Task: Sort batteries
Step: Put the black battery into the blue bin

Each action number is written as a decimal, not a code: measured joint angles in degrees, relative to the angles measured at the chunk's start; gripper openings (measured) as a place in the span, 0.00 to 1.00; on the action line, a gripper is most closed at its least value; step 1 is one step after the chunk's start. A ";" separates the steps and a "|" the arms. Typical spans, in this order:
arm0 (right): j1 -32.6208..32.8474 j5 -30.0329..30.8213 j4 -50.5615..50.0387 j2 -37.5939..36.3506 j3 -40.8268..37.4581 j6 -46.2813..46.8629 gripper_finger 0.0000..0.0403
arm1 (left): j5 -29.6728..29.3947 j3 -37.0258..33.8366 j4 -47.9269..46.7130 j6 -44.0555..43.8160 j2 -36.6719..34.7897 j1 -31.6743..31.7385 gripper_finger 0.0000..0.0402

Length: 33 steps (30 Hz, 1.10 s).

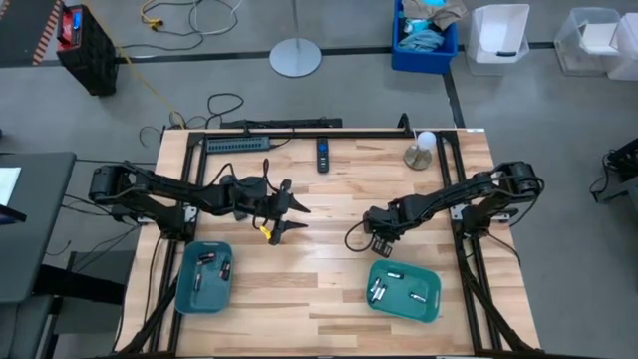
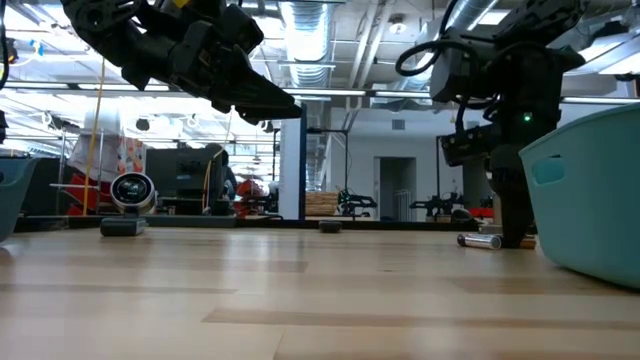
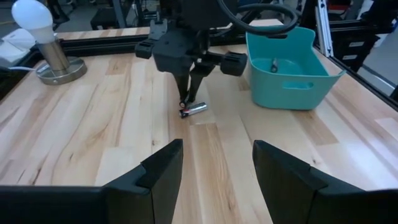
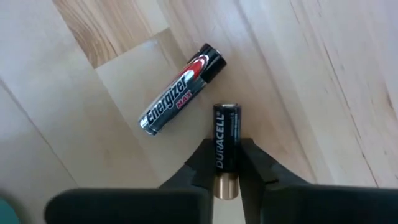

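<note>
Pinching a battery on the tabletop

Hovering left of centre, the left claw (image 1: 289,217) hangs spread, arm stretched rightward. The right claw (image 4: 226,163), pointing straight down, pinches a Duracell battery (image 4: 226,142) on the tabletop (image 1: 319,299), beside an Energizer battery (image 4: 180,89).

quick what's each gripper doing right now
Left gripper: open, empty, above the table.
Right gripper: shut on the Duracell battery, down at the table.

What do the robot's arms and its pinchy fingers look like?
Both arms are dark, nearly black, built of chunky jointed segments. The left gripper has two broad, wedge-shaped black fingers. The right gripper has slimmer, tapering black fingers. A black cable loops from the right arm, and a small green light glows on it.
</note>
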 joint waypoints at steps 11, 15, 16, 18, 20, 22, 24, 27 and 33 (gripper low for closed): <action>-0.02 -0.01 -2.68 0.35 2.70 -0.86 0.07 | -0.73 0.00 0.00 0.07 0.00 0.00 0.47; -0.30 0.46 -5.75 0.65 5.39 -1.91 0.07 | -0.37 0.00 0.06 0.20 0.00 0.00 0.47; -0.46 0.55 -6.25 0.70 5.87 -2.19 0.07 | -0.37 0.00 0.07 0.20 0.00 0.00 0.47; -0.85 1.63 -6.56 0.70 6.49 -2.41 0.06 | -0.37 0.00 0.08 0.17 0.00 0.00 0.47; -1.28 2.94 -6.72 0.68 6.82 -2.42 0.06 | -0.35 0.02 0.12 0.15 0.00 0.00 0.47; -1.67 3.15 -7.03 0.66 6.82 -2.43 0.06 | -0.37 0.02 0.13 0.14 0.00 0.00 0.47; -2.11 3.29 -7.15 0.65 6.82 -2.42 0.06 | -0.37 0.02 0.15 0.13 0.00 0.00 0.47; -2.69 4.70 -7.05 0.55 6.88 -2.60 0.06 | -0.37 0.02 0.22 0.11 0.00 0.00 0.47; -4.57 7.43 -7.22 0.46 9.09 -4.76 0.06 | -2.90 0.04 2.67 -0.73 -0.01 -0.02 0.47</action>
